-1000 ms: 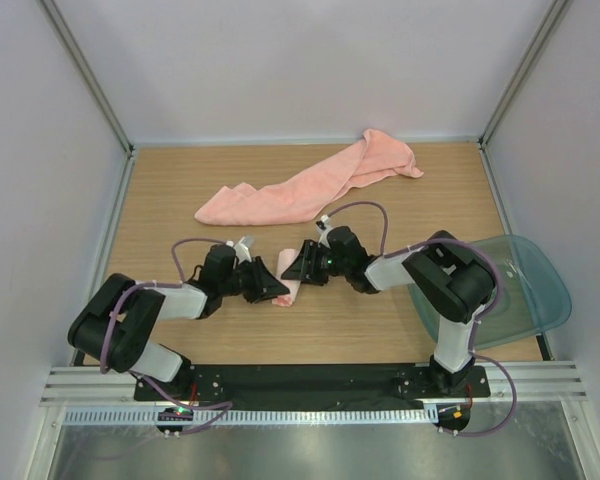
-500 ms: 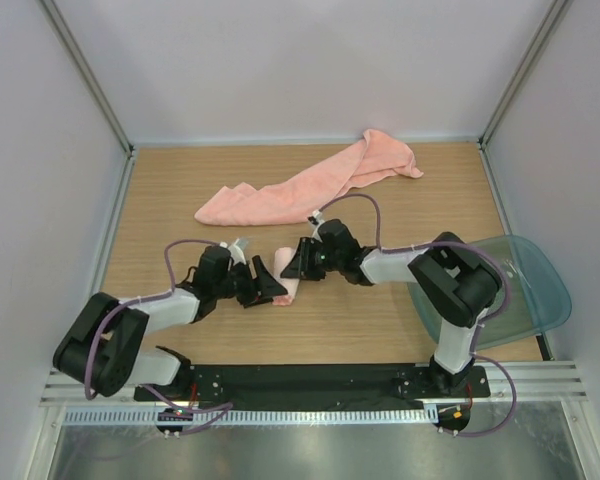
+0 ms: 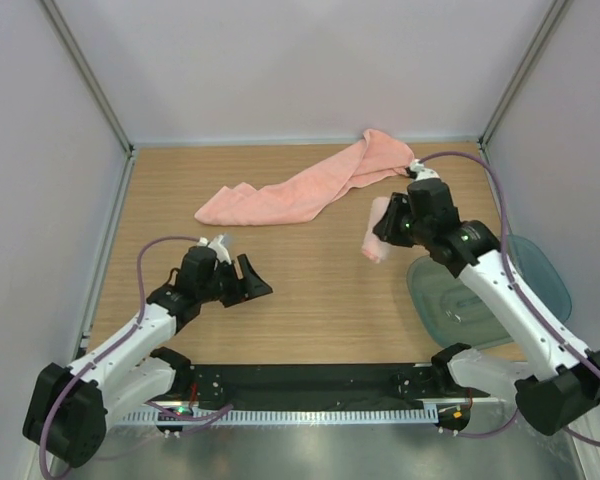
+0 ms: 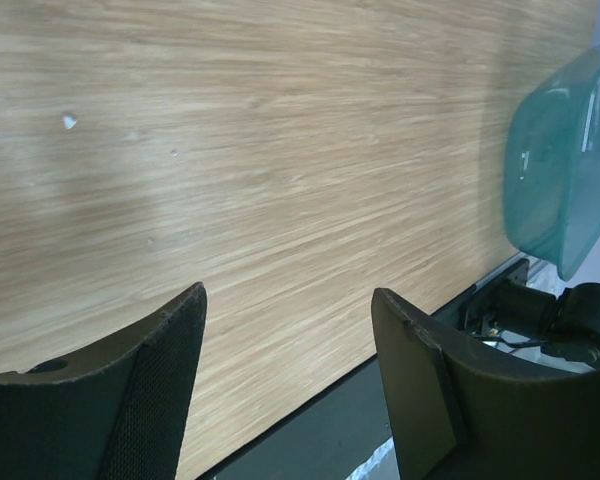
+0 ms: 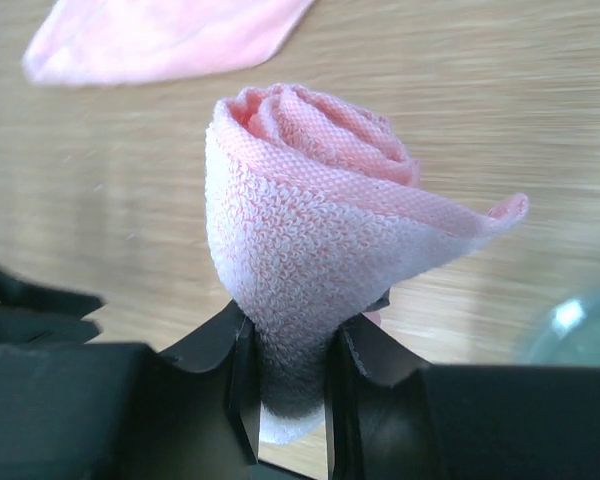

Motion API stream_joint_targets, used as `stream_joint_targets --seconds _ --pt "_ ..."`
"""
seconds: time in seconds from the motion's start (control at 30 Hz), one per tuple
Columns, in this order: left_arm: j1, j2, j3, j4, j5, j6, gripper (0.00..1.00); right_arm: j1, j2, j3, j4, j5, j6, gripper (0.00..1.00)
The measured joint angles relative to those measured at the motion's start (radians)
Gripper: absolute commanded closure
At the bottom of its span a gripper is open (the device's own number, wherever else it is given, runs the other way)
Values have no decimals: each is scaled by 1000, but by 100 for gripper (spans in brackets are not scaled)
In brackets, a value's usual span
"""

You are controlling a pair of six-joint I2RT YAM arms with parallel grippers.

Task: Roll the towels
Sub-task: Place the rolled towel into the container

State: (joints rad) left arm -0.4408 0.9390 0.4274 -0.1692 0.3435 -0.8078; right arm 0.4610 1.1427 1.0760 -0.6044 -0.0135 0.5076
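One rolled towel [image 5: 300,230] sits clamped lengthwise in the right gripper [image 5: 290,345], spiral end outward; left gripper [image 4: 288,300] gapes.

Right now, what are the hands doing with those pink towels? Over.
Left hand open, empty. Right hand shut on rolled towel, held up. Long towel lies unrolled at back. Tray off to right, not blocking.

Top view: bright, even, diffuse light from above, with only faint soft shadows under the arms on the table [image 3: 310,300] and no glare. Left wrist view: wood grain sharp, a broad dim band crossing it, the near fingers [image 4: 130,390] dark and underexposed. Right wrist view: rolled towel [image 5: 300,220] crisp, the long towel [image 5: 150,40] and the wood behind it blurred, a small bright glint on the tray [image 5: 580,330].
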Motion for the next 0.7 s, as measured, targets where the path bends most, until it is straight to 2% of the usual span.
stream_joint_targets --seconds 0.13,0.3,0.5,0.7 --pt "0 -3 14 -75 -15 2 35 -39 -63 74 -242 235 -27 99" --pt "0 -33 82 -192 -28 4 35 -55 0 78 -493 500 11 99" --pt "0 -112 207 -317 -50 17 34 -56 201 82 -575 634 32 99" --pt "0 -124 279 -414 -74 56 34 -56 372 45 -528 612 26 99"
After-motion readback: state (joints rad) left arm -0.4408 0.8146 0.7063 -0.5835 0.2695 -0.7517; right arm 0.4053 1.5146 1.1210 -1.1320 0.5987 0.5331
